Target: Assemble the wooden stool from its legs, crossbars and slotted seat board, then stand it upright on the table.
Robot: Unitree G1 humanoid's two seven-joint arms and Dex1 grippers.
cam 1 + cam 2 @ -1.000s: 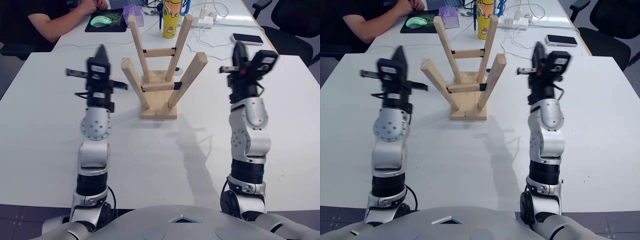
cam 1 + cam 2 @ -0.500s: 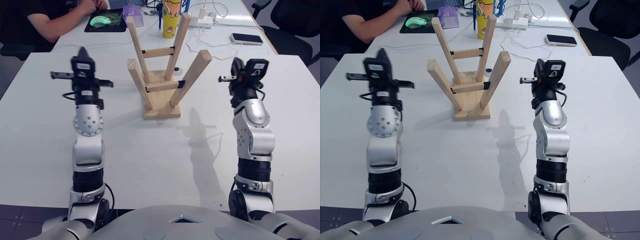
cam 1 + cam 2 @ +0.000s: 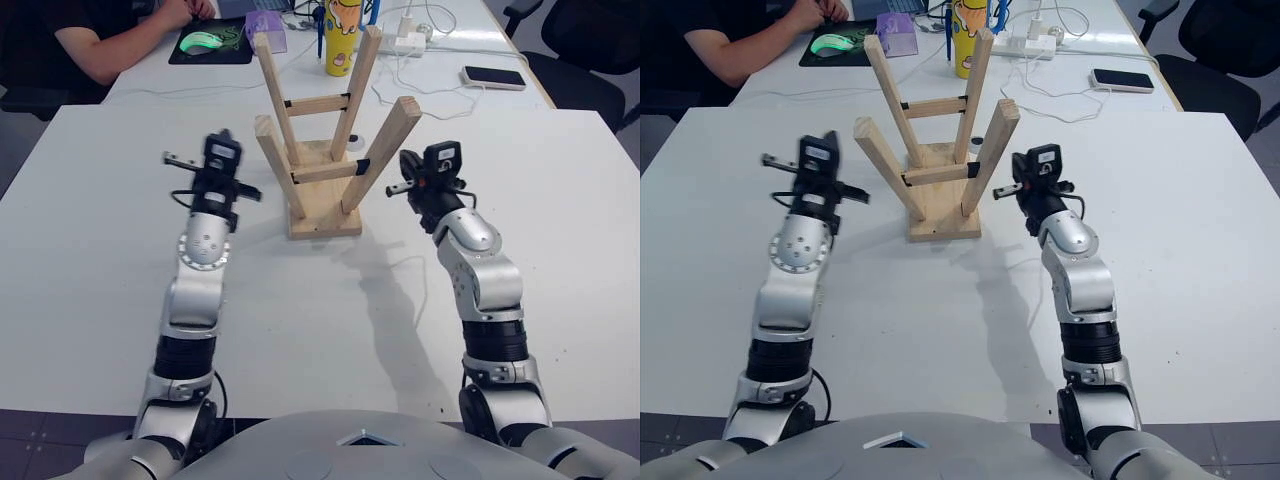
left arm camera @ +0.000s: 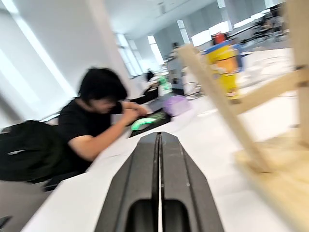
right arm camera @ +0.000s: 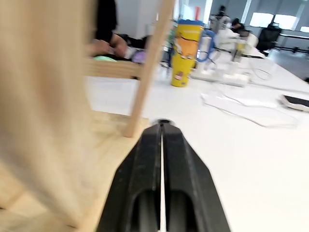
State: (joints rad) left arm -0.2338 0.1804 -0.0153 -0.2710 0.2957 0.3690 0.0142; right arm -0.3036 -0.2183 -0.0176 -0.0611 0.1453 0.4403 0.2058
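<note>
Light yellow-brown wood all over the stool [image 3: 322, 150], with small black bands at the crossbar ends. Plain white desk [image 3: 290, 340]. Black left gripper [image 4: 159, 137], black right gripper [image 5: 162, 126]. Beyond the far edge: a yellow cup [image 3: 342, 35], a purple box [image 3: 266, 28], a glowing green mouse [image 3: 203, 41] on a black mat [image 3: 235, 55], and a black phone [image 3: 494, 77].

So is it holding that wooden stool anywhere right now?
No, nothing is held. The left gripper and right gripper are shut and empty, either side of the upside-down stool.
</note>
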